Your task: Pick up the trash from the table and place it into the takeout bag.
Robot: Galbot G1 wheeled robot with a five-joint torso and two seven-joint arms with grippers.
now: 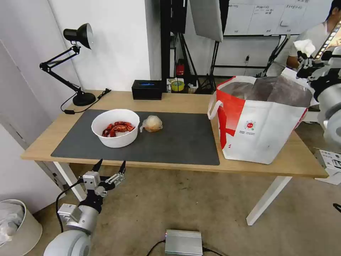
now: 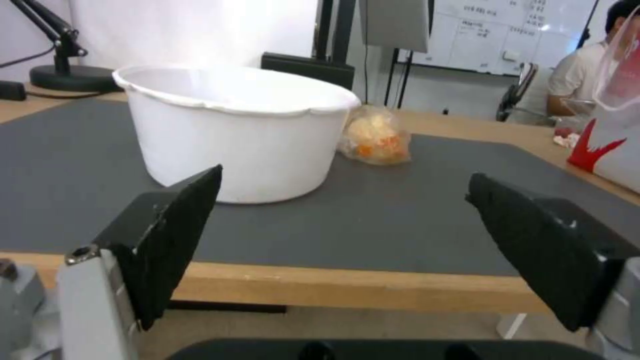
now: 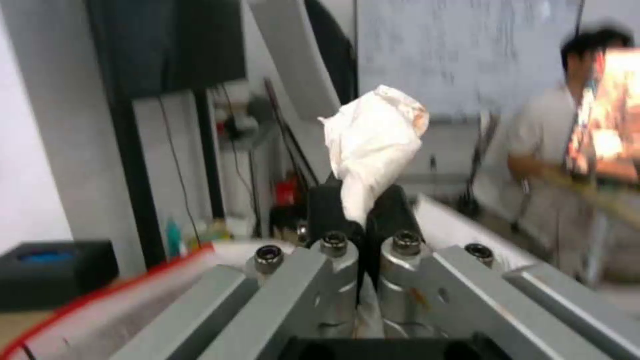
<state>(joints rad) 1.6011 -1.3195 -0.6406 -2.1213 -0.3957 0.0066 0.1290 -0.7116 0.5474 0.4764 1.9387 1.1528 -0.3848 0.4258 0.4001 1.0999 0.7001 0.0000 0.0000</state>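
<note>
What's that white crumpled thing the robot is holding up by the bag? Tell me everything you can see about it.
It is a crumpled white tissue, soft and creased like thin paper, with a faint orange stain near its top. The right gripper pinches its lower end between two black fingers, and the rest puffs out above them. It is held in the air above the far right corner of the takeout bag, touching nothing but the gripper.

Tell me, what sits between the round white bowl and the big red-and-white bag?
The clear-wrapped pale-orange lump lies beside the white round bowl; from there to the takeout bag, the head view shows bare dark grey mat.
</note>
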